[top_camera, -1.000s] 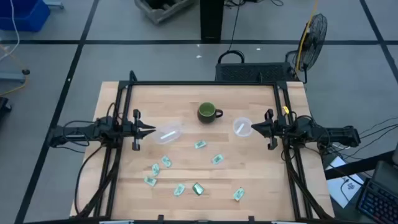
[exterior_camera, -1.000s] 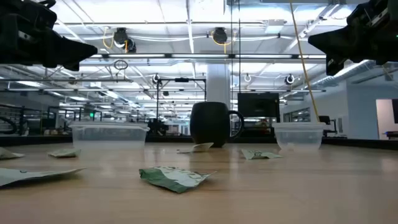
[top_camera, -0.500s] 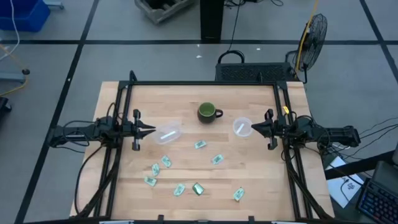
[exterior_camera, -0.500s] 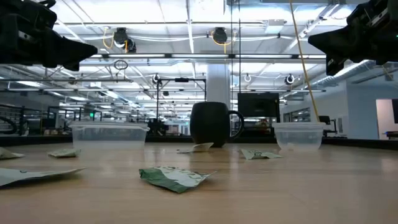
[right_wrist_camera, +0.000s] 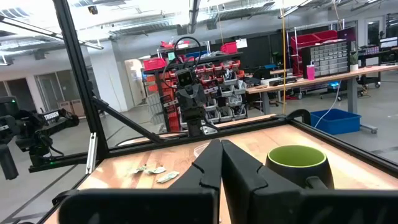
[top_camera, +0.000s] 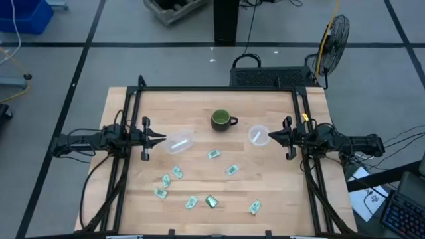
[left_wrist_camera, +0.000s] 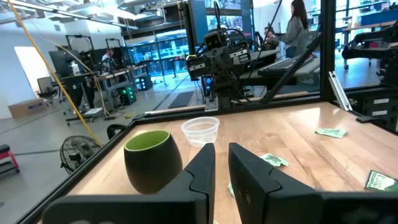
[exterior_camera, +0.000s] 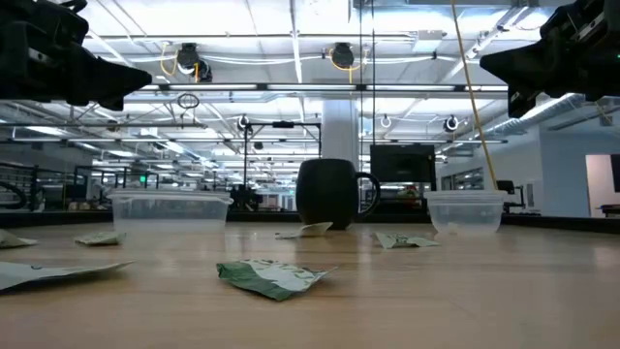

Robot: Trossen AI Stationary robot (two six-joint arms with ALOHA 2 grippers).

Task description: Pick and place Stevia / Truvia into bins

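Note:
Several pale green sweetener packets lie flat on the wooden table in the high view, among them one (top_camera: 213,154), another (top_camera: 232,170) and a darker green one (top_camera: 211,201). Two clear bins stand upright on their bases: one (top_camera: 179,141) just off my left gripper (top_camera: 163,139), one (top_camera: 258,135) just off my right gripper (top_camera: 269,136). Both grippers hover above the table, pointing at each other. My left gripper (left_wrist_camera: 222,165) shows a narrow gap between its fingers. My right gripper (right_wrist_camera: 221,163) is shut. Neither holds anything.
A dark green mug (top_camera: 222,120) with a handle stands between the bins, toward the far edge. A black frame (top_camera: 216,89) borders the table's far, left and right sides. A person (left_wrist_camera: 297,25) stands in the room beyond the table.

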